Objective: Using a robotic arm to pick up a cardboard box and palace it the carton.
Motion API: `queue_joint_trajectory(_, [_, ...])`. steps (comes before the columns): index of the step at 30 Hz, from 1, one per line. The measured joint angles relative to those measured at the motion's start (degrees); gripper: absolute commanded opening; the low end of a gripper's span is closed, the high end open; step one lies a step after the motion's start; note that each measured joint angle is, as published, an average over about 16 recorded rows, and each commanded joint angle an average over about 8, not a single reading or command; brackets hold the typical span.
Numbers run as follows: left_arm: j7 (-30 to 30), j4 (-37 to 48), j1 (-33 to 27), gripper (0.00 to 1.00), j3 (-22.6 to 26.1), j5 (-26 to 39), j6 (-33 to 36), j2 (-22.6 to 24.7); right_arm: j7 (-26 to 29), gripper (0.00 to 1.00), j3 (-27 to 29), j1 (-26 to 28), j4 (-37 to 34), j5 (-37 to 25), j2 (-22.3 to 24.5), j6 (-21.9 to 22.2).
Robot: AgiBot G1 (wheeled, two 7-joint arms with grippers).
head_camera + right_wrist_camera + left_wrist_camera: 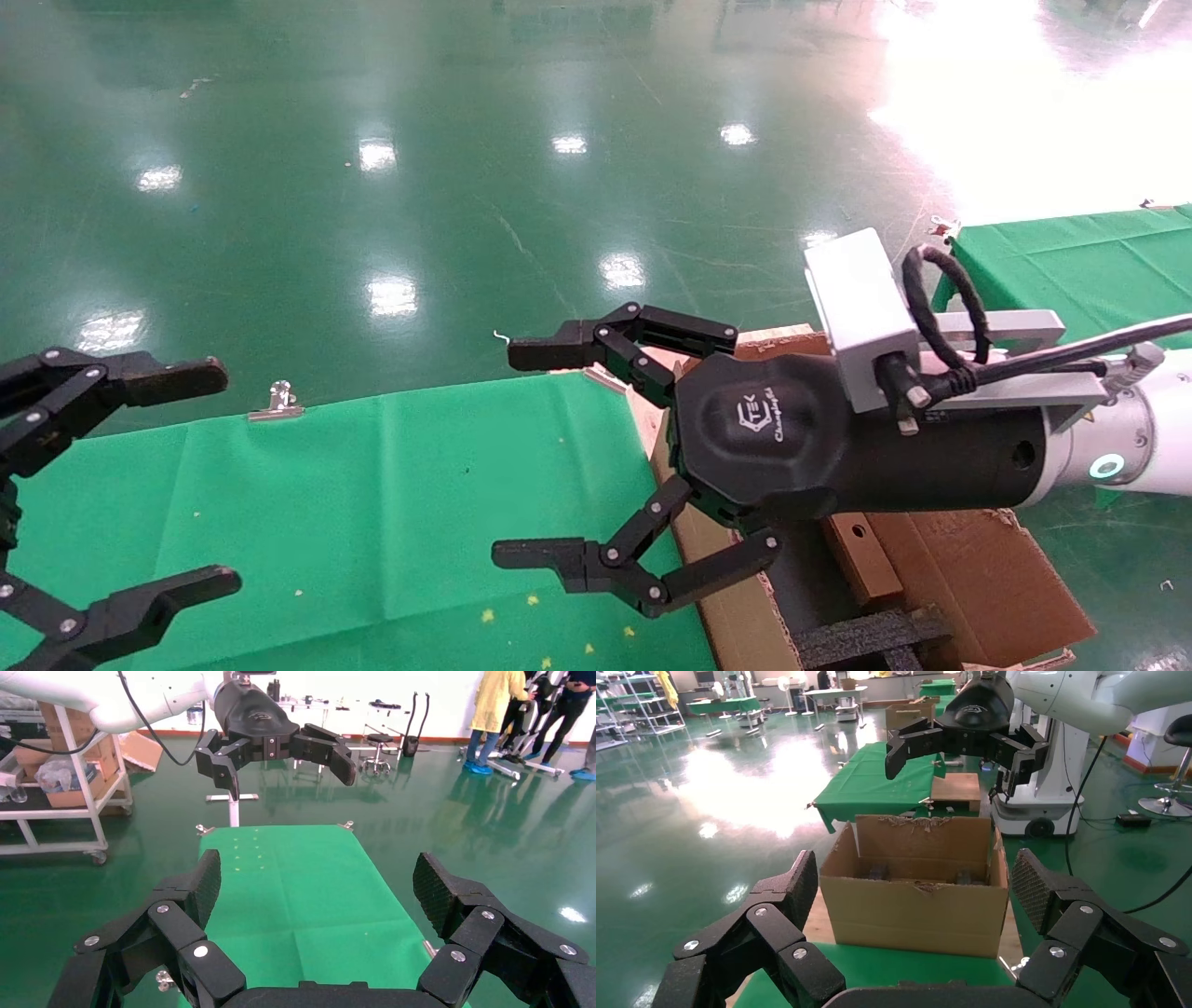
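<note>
Currently we see the right pincer [521, 457] hanging wide and empty above the near edge of the carton [916, 903], fingers pointing toward the green-covered desk [372, 522]. The cardboard box [861, 556] sits inside the carton beside a black foam block [866, 638], partly hidden under the robotic arm [1155, 447], so we judge the placing done and the spread fingers a release. Left pincer [168, 485] hovers over the desk's far-left side, also wide, nothing in it, likely parked clear of the work. A binder clip [276, 401] pins the cloth edge.
</note>
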Motion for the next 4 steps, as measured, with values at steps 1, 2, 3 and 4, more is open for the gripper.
queue_joint_trajectory(1, [0.0,0.0,0.0,1.00,0.0,0.0,0.0,0.0,0.0,1.00,0.0,0.0,0.0,0.0,0.0,0.0])
queue_joint_trajectory(2, [0.0,0.0,0.0,1.00,0.0,0.0,0.0,0.0,0.0,1.00,0.0,0.0,0.0,0.0,0.0,0.0])
queue_joint_trajectory(3, [0.0,0.0,0.0,1.00,0.0,0.0,0.0,0.0,0.0,1.00,-0.1,0.0,0.0,0.0,0.0,0.0])
queue_joint_trajectory(4, [0.0,0.0,0.0,1.00,0.0,0.0,0.0,0.0,0.0,1.00,-0.1,0.0,0.0,0.0,0.0,0.0])
